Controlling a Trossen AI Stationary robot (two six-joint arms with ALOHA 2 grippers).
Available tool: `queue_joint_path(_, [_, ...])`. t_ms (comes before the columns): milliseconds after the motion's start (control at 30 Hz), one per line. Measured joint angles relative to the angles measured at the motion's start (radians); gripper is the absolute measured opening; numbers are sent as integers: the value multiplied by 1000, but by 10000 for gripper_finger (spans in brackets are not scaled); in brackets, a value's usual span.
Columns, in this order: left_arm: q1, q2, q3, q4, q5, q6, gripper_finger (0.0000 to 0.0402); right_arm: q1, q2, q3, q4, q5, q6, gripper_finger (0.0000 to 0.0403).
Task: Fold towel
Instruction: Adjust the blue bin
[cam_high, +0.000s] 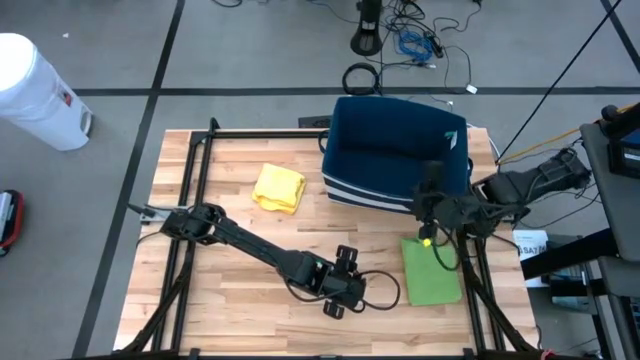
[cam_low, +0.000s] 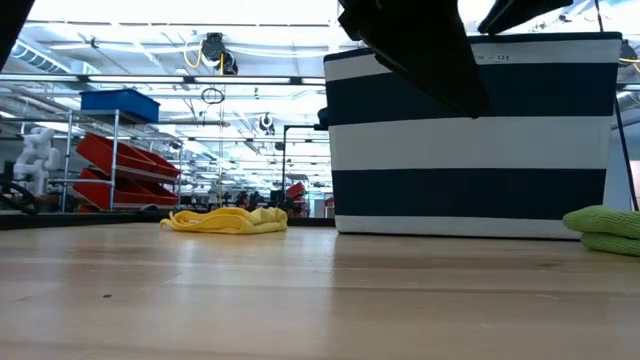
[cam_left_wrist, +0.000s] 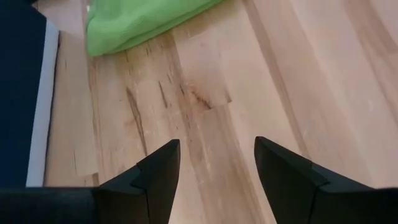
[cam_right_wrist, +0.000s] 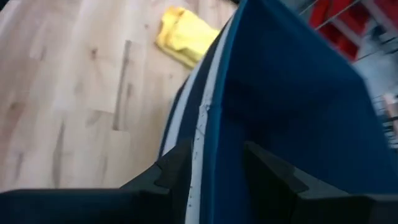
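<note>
Centrally, left gripper (cam_high: 343, 290) fingers apart (empty), folded green towel (cam_high: 431, 270) at 3 o'clock; right gripper (cam_high: 428, 205) parted astride striped bin (cam_high: 395, 150) wall.

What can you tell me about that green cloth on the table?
The green towel is a soft, bright green cloth, folded into a neat flat rectangle. It lies on the wooden table near its right edge, just in front of the blue striped bin. From table height its layered, rounded edge shows. Neither gripper holds it.
</note>
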Motion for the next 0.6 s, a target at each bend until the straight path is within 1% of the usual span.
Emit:
queue_joint_path(133, [0, 0, 0, 5, 1, 0, 213, -98, 0, 0, 12, -129, -28, 132])
queue_joint_path(267, [0, 0, 0, 5, 1, -4, 213, -165, 0, 0, 38, -151, -70, 132])
queue_joint_path(300, [0, 0, 0, 5, 1, -5, 213, -181, 0, 0, 47, -173, -82, 132])
queue_joint_path(467, [-2, 0, 0, 21, 1, -6, 213, -280, 17, 0, 102, -334, -111, 132])
queue_joint_path(600, [-2, 0, 0, 38, 1, -4, 213, -344, 55, 0, 104, -432, -125, 130])
